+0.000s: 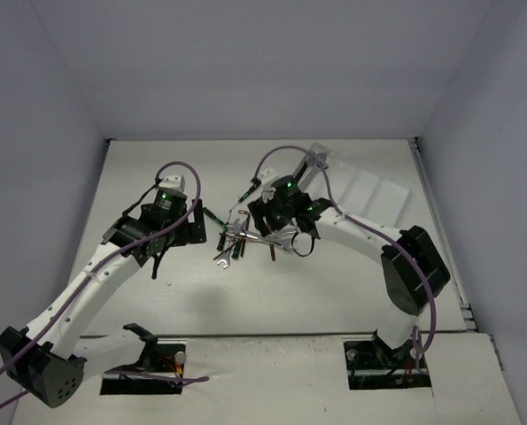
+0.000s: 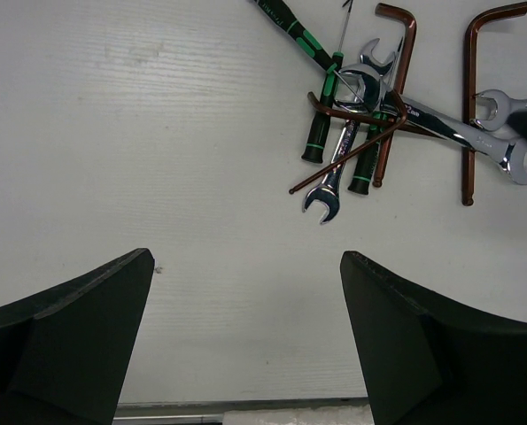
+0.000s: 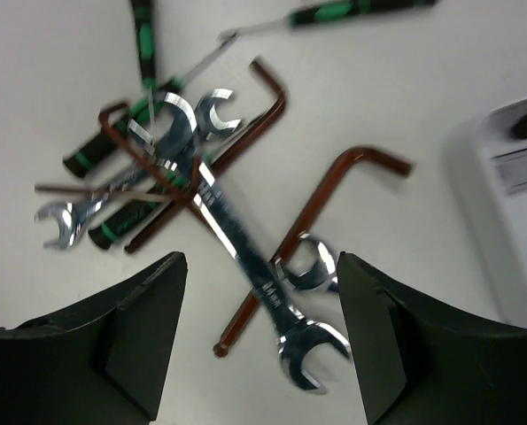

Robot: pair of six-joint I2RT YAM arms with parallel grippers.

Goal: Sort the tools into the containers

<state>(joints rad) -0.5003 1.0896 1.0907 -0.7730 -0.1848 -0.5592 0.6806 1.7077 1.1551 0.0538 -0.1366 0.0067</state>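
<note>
The tools lie in a tangled pile (image 1: 238, 241) on the white table between both arms. In the right wrist view a long silver open-end wrench (image 3: 245, 257) lies across a reddish-brown hex key (image 3: 321, 212) and beside a smaller wrench (image 3: 312, 266). My right gripper (image 3: 259, 266) hovers open over them, a finger on either side of the long wrench, touching nothing. Green-and-black screwdrivers (image 2: 316, 133) and more hex keys (image 2: 471, 97) are crossed in the pile. My left gripper (image 2: 245, 257) stands wide open over bare table, left of the pile. The containers, one translucent tray (image 1: 369, 186), sit at the back right.
The tray's near corner (image 3: 502, 186) shows at the right edge of the right wrist view, close to the pile. Grey walls enclose the table on three sides. A table edge (image 2: 245, 409) runs below the left fingers.
</note>
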